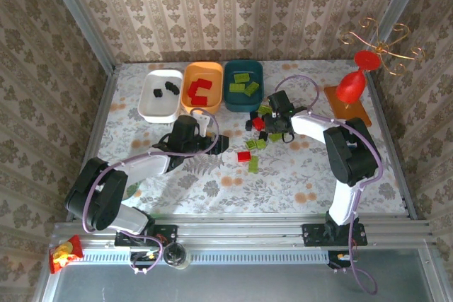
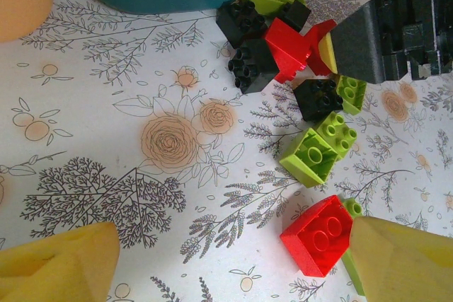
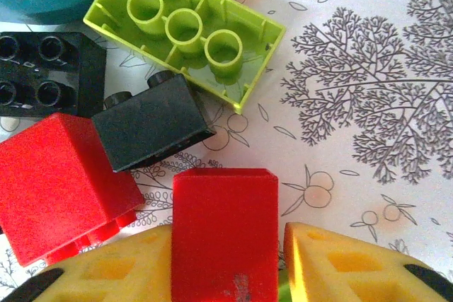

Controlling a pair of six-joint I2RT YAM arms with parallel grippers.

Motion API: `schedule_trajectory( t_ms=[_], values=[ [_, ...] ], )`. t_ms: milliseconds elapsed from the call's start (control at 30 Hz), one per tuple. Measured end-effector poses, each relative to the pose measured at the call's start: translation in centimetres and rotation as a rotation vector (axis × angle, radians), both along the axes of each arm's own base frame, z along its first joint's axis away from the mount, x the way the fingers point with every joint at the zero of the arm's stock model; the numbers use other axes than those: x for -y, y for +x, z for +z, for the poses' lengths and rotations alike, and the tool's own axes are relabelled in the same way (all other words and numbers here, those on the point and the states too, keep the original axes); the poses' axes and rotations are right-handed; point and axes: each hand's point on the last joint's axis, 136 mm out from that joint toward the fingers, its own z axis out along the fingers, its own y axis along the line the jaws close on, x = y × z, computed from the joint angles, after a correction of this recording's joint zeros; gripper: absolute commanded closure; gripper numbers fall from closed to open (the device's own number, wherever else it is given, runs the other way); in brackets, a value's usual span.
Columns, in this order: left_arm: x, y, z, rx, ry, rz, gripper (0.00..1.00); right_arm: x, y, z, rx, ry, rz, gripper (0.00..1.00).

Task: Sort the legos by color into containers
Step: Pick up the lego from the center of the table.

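In the closing right gripper (image 3: 226, 266), between its yellow pads (image 3: 354, 266): a red brick (image 3: 225, 224), well apart from the orange tray (image 1: 204, 66) (red pieces already in it). Could drag the black brick (image 3: 148, 129) and second red brick (image 3: 60, 189) crowding its side, or slip from a shallow hold. Nearby, left gripper (image 2: 233, 252) wide open, empty.

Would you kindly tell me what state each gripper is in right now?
Left gripper: open, holding nothing.
Right gripper: closing on a small red plastic brick.

trays (image 1: 204, 66) side by side at back | loose legos (image 1: 256, 143) just before right tray (image 1: 260, 90)
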Motion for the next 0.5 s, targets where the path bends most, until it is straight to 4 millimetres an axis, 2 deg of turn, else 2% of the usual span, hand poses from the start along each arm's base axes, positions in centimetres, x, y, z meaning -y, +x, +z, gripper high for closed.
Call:
schedule_trajectory(
  t_ms=[100, 300, 400, 500],
  values=[
    [0.0, 0.0, 0.0, 0.0, 0.001, 0.001, 0.14, -0.2, 0.2, -0.4, -0.01, 0.005, 0.005, 0.64],
    [-0.7, 0.5, -0.1, -0.001, 0.008, 0.025, 0.14, -0.3, 0.4, 0.4, 0.01, 0.016, 0.005, 0.67],
    [-1.5, 1.1, 0.7, 0.019, 0.0, 0.056, 0.14, -0.1, -0.7, 2.5, 0.056, 0.042, 0.011, 0.68],
    [-3.2, 1.8, 1.8, 0.05, -0.021, 0.112, 0.14, -1.2, -1.5, 6.6, 0.167, 0.141, 0.048, 0.69]
  ],
)
